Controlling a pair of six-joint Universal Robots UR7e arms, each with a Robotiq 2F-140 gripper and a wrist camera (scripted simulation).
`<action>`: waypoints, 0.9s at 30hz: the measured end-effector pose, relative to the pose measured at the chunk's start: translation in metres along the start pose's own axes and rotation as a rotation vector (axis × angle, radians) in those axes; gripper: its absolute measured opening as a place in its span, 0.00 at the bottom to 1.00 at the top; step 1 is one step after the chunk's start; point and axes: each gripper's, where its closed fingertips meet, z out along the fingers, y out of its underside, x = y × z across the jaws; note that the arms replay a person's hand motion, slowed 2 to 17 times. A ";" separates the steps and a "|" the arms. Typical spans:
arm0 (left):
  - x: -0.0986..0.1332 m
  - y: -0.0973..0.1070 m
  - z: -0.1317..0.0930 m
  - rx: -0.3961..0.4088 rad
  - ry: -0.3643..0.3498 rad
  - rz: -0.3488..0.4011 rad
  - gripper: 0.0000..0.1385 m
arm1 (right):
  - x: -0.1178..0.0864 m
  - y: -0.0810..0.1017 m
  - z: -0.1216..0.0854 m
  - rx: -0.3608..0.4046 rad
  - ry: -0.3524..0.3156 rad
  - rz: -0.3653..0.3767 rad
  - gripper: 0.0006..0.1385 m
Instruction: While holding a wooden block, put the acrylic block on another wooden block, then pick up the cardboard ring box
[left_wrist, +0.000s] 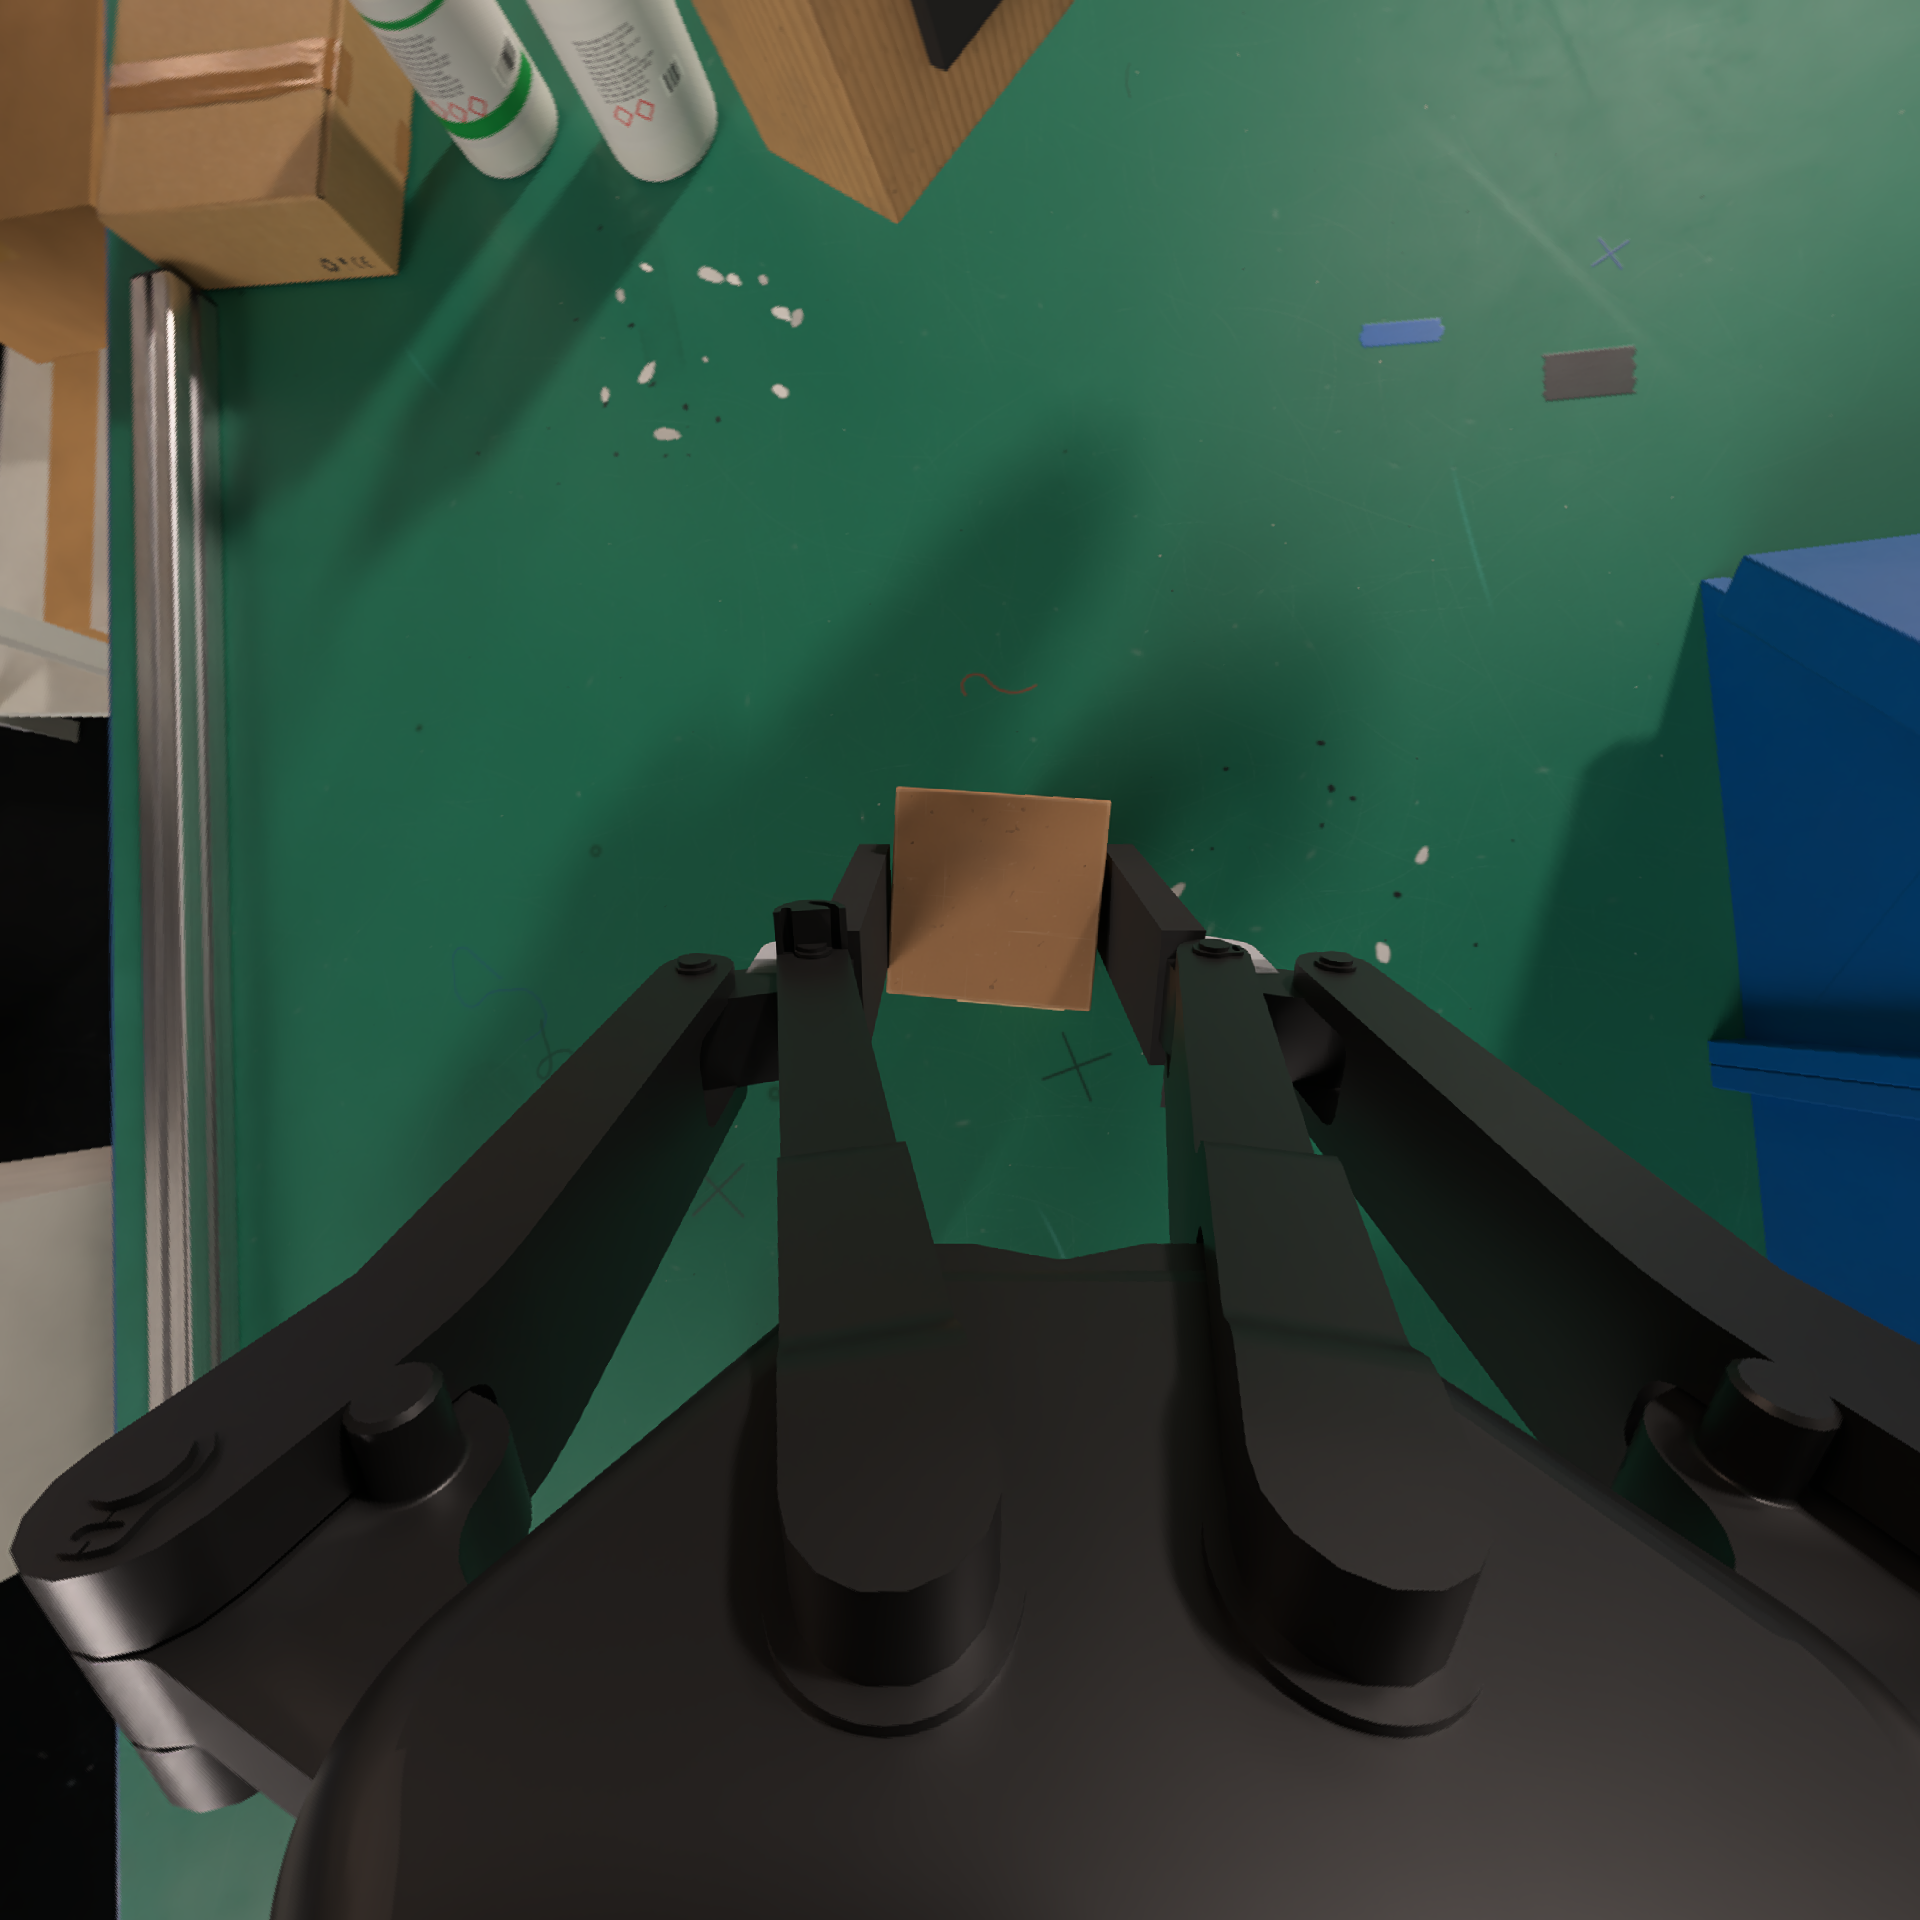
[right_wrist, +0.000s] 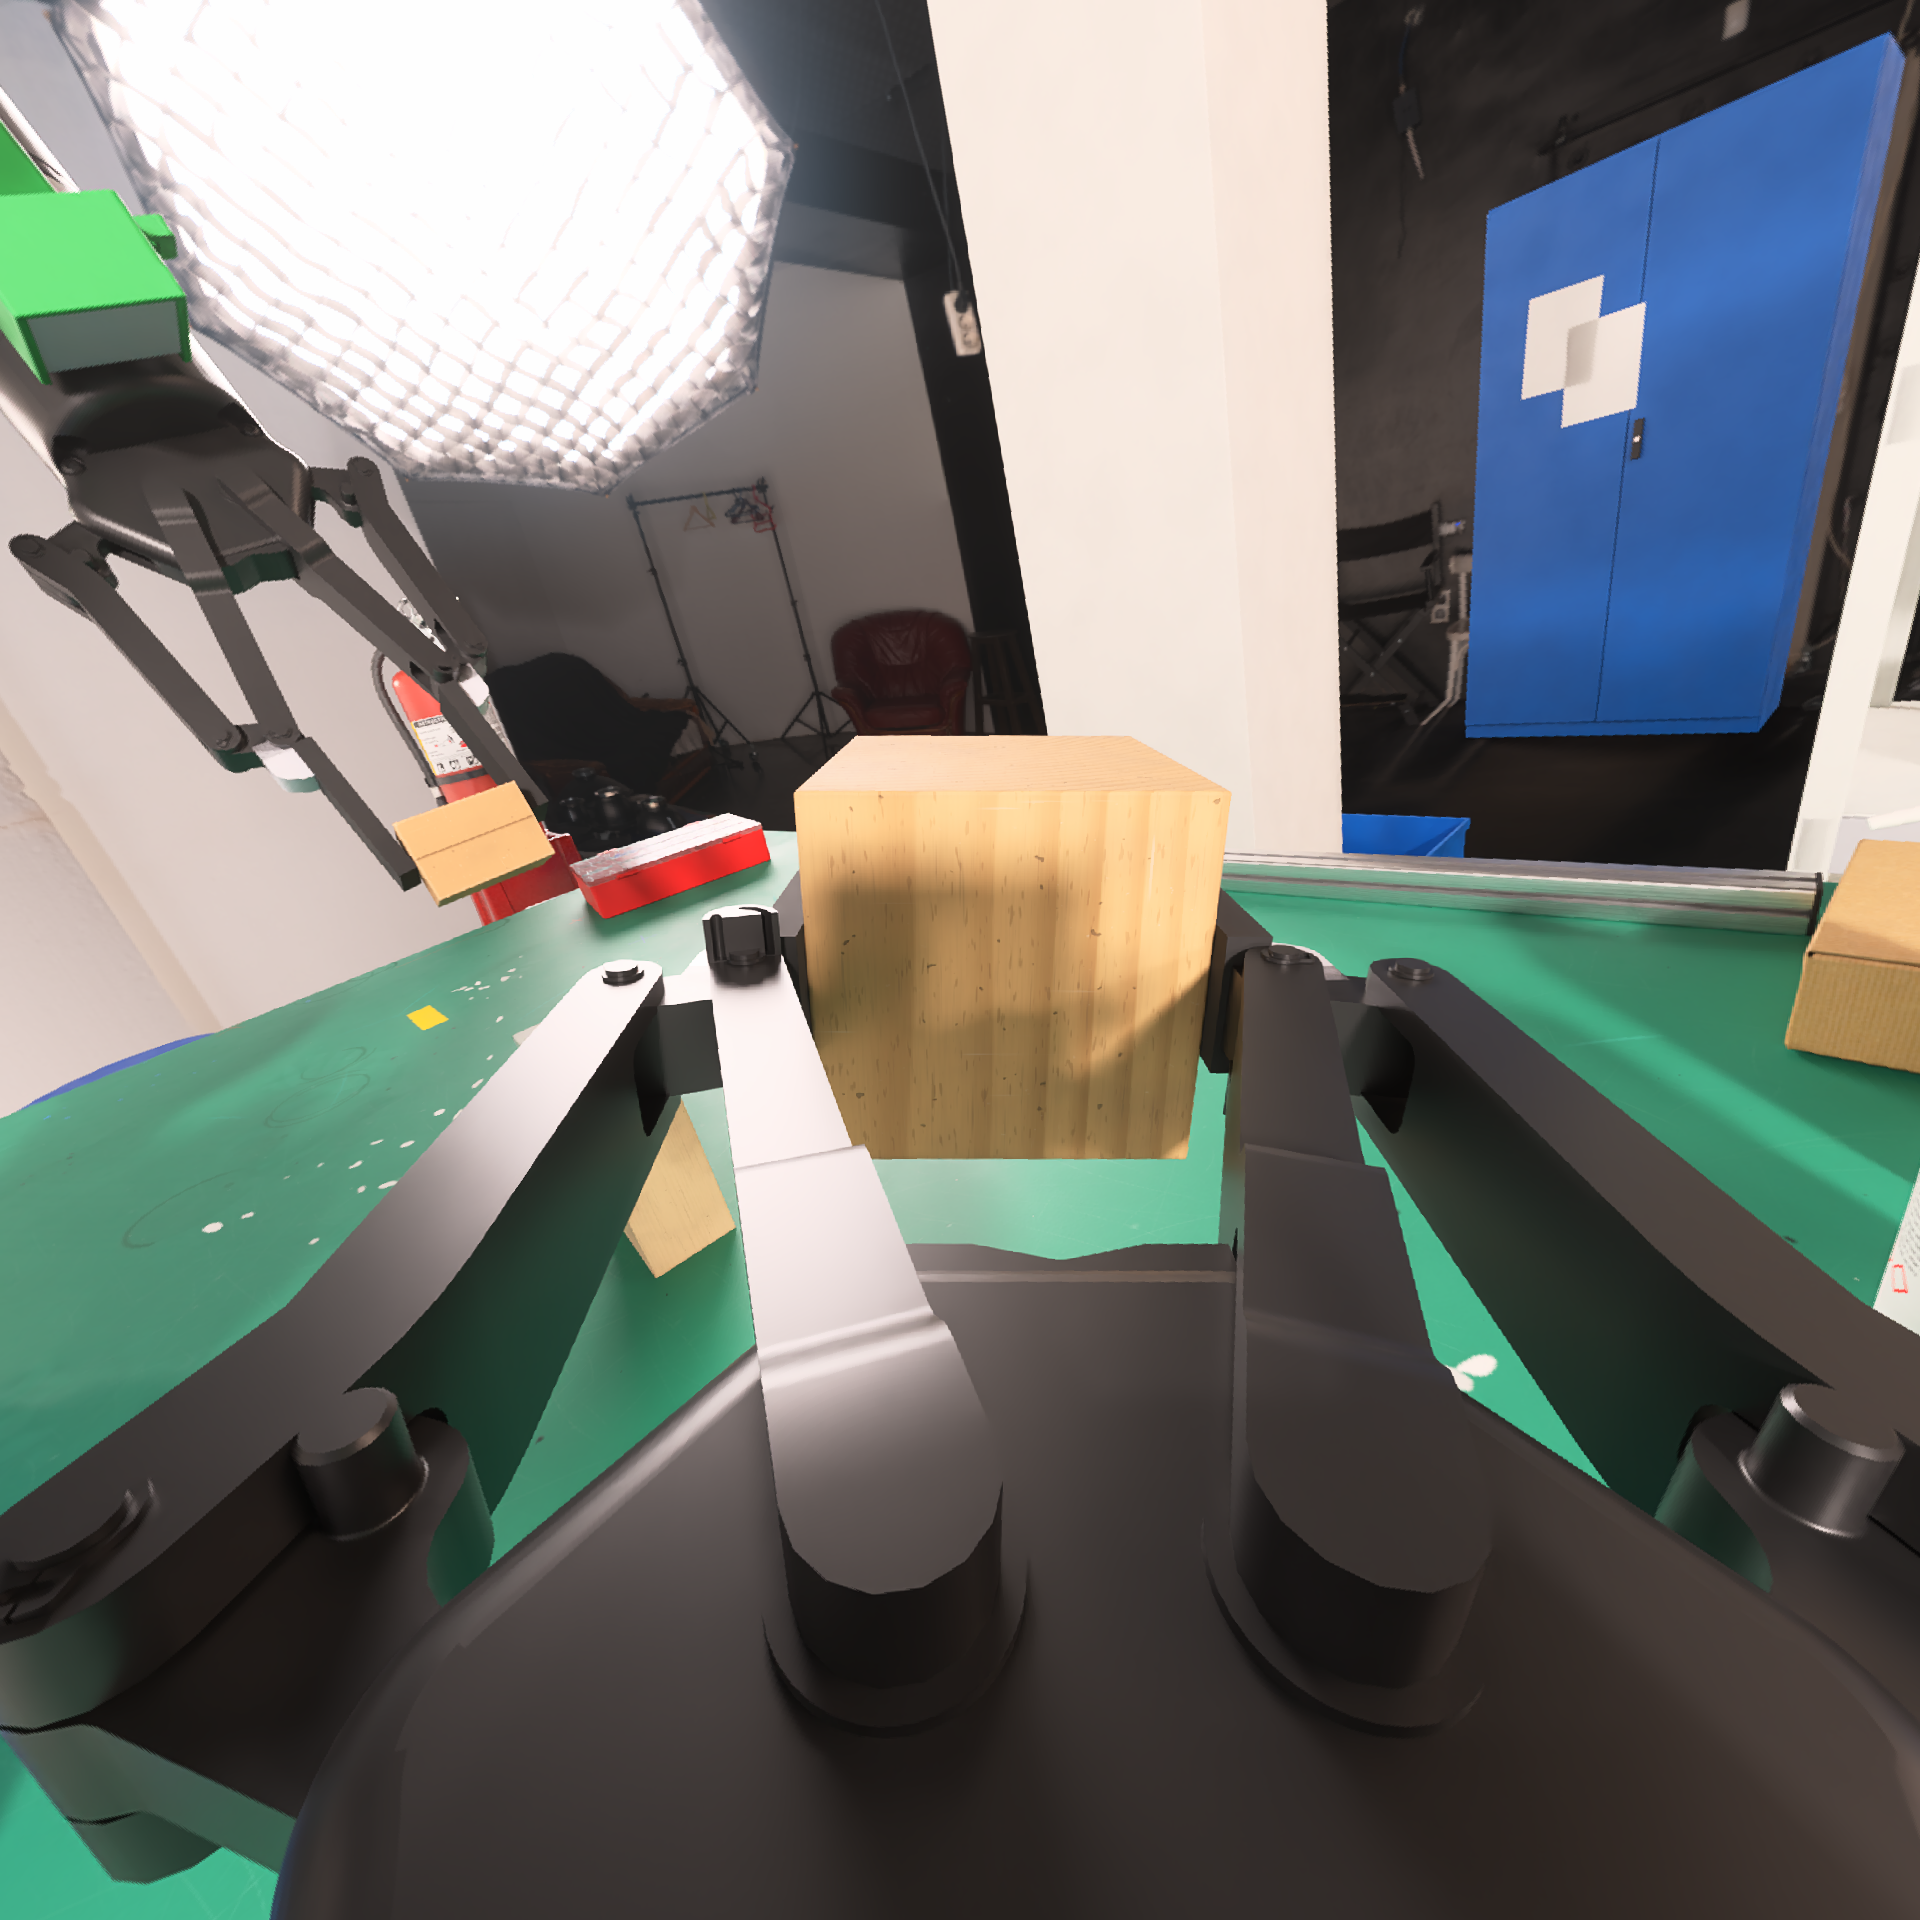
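My left gripper (left_wrist: 997, 868) is shut on a small brown cardboard ring box (left_wrist: 997, 914) and holds it above the green mat (left_wrist: 727, 644). In the right wrist view, that gripper (right_wrist: 473, 844) hangs at upper left with the ring box (right_wrist: 473, 847) in the air. My right gripper (right_wrist: 1008, 935) is shut on a pale wooden block (right_wrist: 1008, 966), just over the mat. A second wooden block (right_wrist: 681, 1195) shows partly behind its left finger. Another wooden block (left_wrist: 852, 104) lies at the top of the left wrist view, with a dark block (left_wrist: 951, 26) on it, cut by the frame edge.
Two white bottles (left_wrist: 582, 94), cardboard boxes (left_wrist: 249, 156) and a metal rod (left_wrist: 171, 779) line the mat's left side. A blue bin (left_wrist: 1829, 883) stands at right. A flat red block (right_wrist: 675, 862), a rod (right_wrist: 1507, 888) and a cardboard box (right_wrist: 1860, 956) sit farther off.
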 end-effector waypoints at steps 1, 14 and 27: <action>0.002 -0.001 0.002 -0.002 0.008 0.007 0.39 | 0.000 0.000 0.000 -0.001 -0.001 0.000 0.54; 0.009 -0.006 0.025 -0.066 0.038 0.095 0.39 | 0.000 0.004 0.002 -0.017 -0.006 -0.003 0.54; 0.011 -0.002 0.043 -0.115 0.055 0.134 0.39 | 0.000 0.002 0.003 -0.016 -0.010 -0.005 0.54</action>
